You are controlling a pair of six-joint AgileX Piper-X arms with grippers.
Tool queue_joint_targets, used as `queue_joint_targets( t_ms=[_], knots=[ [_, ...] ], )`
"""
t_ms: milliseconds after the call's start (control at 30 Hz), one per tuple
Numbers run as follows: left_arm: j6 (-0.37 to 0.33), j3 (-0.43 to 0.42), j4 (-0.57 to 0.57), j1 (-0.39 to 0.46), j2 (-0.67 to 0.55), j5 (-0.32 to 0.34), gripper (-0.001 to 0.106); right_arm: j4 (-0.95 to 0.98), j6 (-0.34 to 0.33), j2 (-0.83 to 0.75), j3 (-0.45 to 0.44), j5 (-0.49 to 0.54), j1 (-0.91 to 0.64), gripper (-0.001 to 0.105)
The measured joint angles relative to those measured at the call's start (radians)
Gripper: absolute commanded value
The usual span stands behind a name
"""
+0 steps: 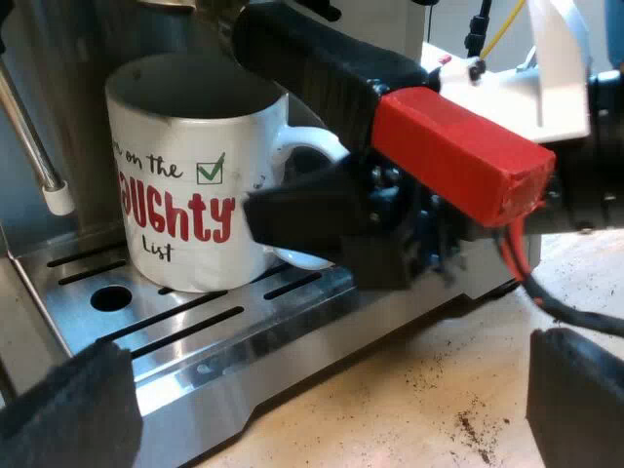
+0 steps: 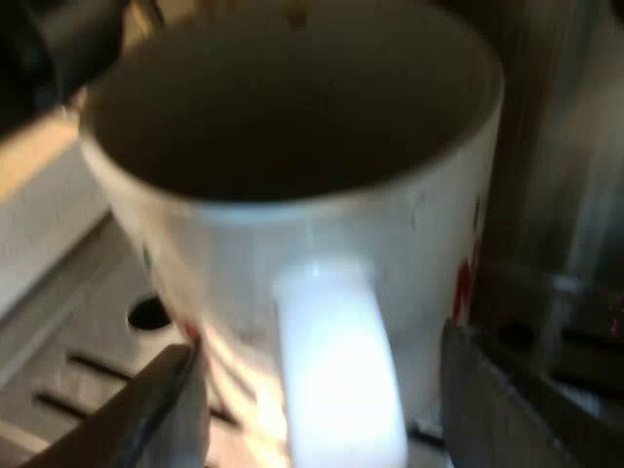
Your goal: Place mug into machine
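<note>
Slotted steel drip tray of espresso machine, coffee grounds scattered on counter beside it. Mug stands upright on tray, holder's red-ended handle passing just above. Placing looks done, only withdrawal left. Right gripper spread, fingers flanking mug handle, seemingly not pinching. Left gripper spread wide, apart from mug.
</note>
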Motion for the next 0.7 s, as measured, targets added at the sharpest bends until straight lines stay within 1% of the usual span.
queue_joint_targets(
  t_ms=[133, 167, 233, 367, 400, 433, 467, 500, 533, 567, 600, 633, 700],
  knots=[
    [0.000, 0.000, 0.000, 0.000, 0.000, 0.000, 0.082, 0.149, 0.000, -0.080, -0.002, 0.067, 0.024, 0.054],
    [0.000, 0.000, 0.000, 0.000, 0.000, 0.000, 0.082, 0.165, 0.000, -0.094, 0.000, 0.070, 0.029, 0.054],
    [0.000, 0.000, 0.000, 0.000, 0.000, -0.002, 0.082, 0.215, -0.008, -0.142, 0.011, 0.110, 0.046, 0.054],
    [0.003, -0.005, 0.004, 0.000, 0.000, -0.035, 0.082, 0.299, -0.006, -0.228, 0.049, 0.161, 0.075, 0.052],
    [0.003, -0.010, 0.013, 0.000, 0.000, -0.041, 0.082, 0.349, -0.007, -0.268, 0.059, 0.173, 0.086, 0.048],
    [0.003, -0.017, 0.025, 0.000, 0.000, -0.043, 0.082, 0.368, -0.007, -0.288, 0.063, 0.176, 0.090, 0.042],
    [0.003, -0.027, 0.037, 0.000, 0.002, -0.048, 0.082, 0.375, -0.007, -0.295, 0.065, 0.177, 0.092, 0.039],
    [0.008, -0.047, 0.055, 0.000, 0.002, -0.054, 0.082, 0.414, -0.007, -0.336, 0.065, 0.179, 0.099, 0.026],
    [0.009, -0.051, 0.058, 0.000, 0.002, -0.054, 0.082, 0.428, -0.007, -0.354, 0.065, 0.179, 0.103, 0.020],
    [0.060, -0.105, 0.125, 0.000, 0.002, -0.061, 0.082, 0.489, -0.004, -0.411, 0.065, 0.179, 0.118, 0.009],
    [0.091, -0.132, 0.150, 0.000, 0.002, -0.060, 0.082, 0.516, -0.004, -0.440, 0.065, 0.181, 0.125, 0.000],
    [0.100, -0.145, 0.165, 0.000, 0.002, -0.060, 0.082, 0.522, -0.004, -0.451, 0.065, 0.180, 0.128, 0.000],
    [0.111, -0.206, 0.240, 0.000, 0.002, -0.060, 0.082, 0.529, -0.004, -0.521, 0.065, 0.185, 0.154, 0.000]
  ],
)
